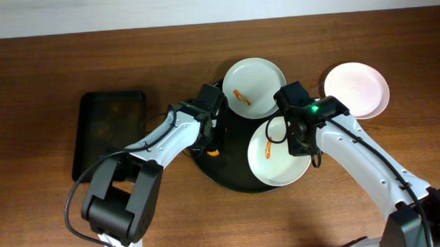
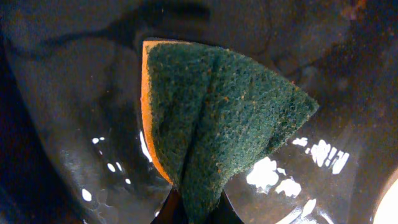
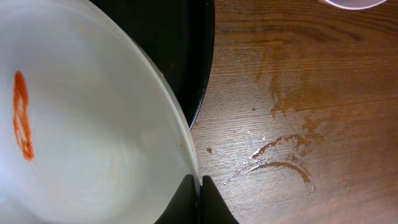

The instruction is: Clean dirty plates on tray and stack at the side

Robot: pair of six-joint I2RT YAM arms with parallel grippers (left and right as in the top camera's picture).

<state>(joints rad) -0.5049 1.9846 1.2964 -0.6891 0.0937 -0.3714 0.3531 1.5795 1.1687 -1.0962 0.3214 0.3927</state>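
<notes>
The round black tray holds two white plates with orange-red smears: one at the back and one at the front right. My right gripper is shut on the front plate's right rim; the wrist view shows the fingers pinching the rim of this plate, which overhangs the tray's edge. A third, clean plate lies on the table to the right. My left gripper is shut on a green and orange sponge just above the tray's floor.
A smaller rectangular black tray lies at the left. Wet streaks mark the wooden table beside the round tray. The clean plate's edge shows at the top of the right wrist view.
</notes>
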